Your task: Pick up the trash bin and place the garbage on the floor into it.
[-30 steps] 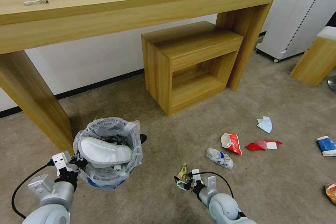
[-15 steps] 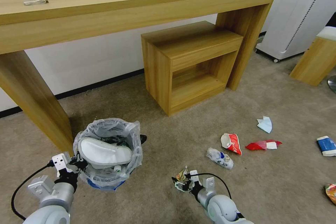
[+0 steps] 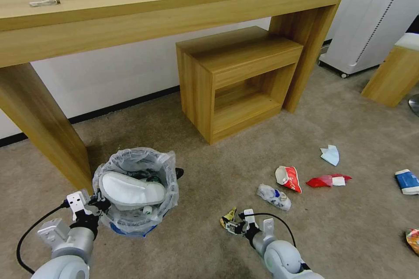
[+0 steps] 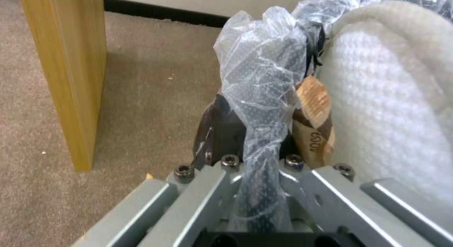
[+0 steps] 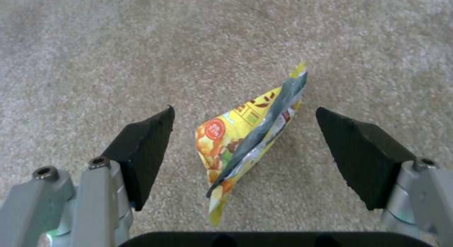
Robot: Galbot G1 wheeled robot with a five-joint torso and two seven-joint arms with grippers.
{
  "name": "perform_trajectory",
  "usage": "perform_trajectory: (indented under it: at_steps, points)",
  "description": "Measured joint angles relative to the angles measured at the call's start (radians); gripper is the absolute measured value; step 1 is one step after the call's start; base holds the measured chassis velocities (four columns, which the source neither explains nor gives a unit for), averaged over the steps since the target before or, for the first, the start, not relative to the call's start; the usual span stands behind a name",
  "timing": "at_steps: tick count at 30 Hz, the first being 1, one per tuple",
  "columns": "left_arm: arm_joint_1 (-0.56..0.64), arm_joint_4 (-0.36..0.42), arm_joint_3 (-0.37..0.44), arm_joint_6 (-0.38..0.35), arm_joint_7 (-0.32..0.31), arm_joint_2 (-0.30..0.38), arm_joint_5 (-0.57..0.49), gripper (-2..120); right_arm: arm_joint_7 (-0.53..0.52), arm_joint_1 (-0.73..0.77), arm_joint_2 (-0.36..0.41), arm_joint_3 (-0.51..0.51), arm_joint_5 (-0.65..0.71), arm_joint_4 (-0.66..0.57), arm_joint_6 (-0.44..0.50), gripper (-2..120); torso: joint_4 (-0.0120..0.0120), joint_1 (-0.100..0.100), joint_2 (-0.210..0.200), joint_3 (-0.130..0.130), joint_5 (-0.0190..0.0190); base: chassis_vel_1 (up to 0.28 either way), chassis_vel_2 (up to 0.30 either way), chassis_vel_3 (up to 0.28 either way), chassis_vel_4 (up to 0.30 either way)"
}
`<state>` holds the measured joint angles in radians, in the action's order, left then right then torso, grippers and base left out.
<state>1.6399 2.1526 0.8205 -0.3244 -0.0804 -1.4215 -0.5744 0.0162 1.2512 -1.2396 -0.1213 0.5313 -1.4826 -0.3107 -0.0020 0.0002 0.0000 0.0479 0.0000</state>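
The trash bin [image 3: 131,220], black mesh lined with a clear bag, stands on the carpet at the lower left with a white slipper [image 3: 131,189] lying across its top. My left gripper [image 3: 94,204] is shut on the bin's near rim; in the left wrist view the left gripper [image 4: 259,162] pinches the bagged rim [image 4: 259,98] beside the slipper [image 4: 387,98]. My right gripper [image 3: 235,226] is low over the carpet and open. A yellow snack wrapper [image 5: 250,137] rests on the floor between its black pads [image 5: 146,148], untouched, and appears in the head view as the wrapper [image 3: 228,217].
More garbage lies to the right: a crushed bottle [image 3: 273,196], a red-white carton [image 3: 289,178], a red wrapper [image 3: 328,180], a light-blue mask [image 3: 330,155], a blue-white packet [image 3: 407,181], an orange snack wrapper. A table leg [image 3: 48,139] stands left of the bin; a wooden cabinet [image 3: 235,83] behind.
The yellow wrapper stood upright at my right gripper a second ago; it now leans lower on the carpet, and the right gripper has shifted slightly right. Bin and left gripper are unchanged.
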Motion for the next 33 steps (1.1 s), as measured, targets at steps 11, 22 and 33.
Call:
perform_trajectory:
  at_steps: [11, 22, 33]
  points:
    - [0.007, 0.006, 0.001, 0.003, 0.001, 0.005, -0.006, 1, -0.020, 0.000, -0.023, 0.000, -0.010, 0.023, -0.013, 68, 0.0000, 0.000, 0.000, 0.000, 0.0000, 0.000, 0.000, 0.000, 0.000]
    - [0.007, 0.002, 0.002, 0.006, 0.003, 0.014, -0.012, 1, -0.021, -0.010, -0.041, 0.004, -0.017, 0.040, -0.015, 53, 0.0001, 0.000, 0.000, 0.000, 0.0000, 0.000, 0.000, 0.000, 0.000]
    - [0.000, -0.011, 0.002, 0.007, 0.003, 0.021, -0.017, 1, -0.029, -0.022, -0.048, 0.006, -0.023, 0.061, -0.008, 25, 0.0000, 0.000, 0.000, 0.000, 0.0000, 0.000, 0.000, 0.000, 0.000]
